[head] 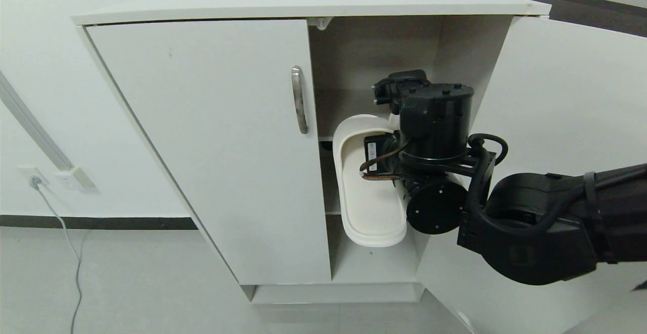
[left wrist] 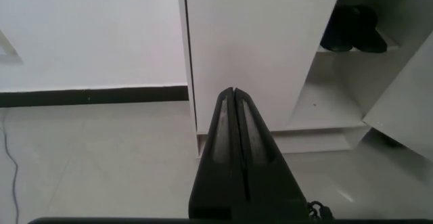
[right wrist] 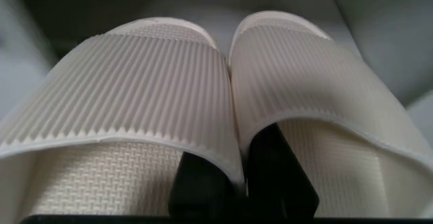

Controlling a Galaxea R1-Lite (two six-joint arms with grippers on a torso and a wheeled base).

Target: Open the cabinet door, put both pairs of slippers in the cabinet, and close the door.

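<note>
Got the cream slippers pinched together in the right pincer, standing in the cabinet's open half, 3 o'clock from the door handle. Left pincer squeezed tight, above the floor.

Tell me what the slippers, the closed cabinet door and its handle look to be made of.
The slippers look like soft moulded foam or rubber, matte cream: ribbed straps, embossed footbeds. The closed cabinet door is probably laminated board: smooth white, no grain. Its handle seems brushed metal, from the silvery sheen.
</note>
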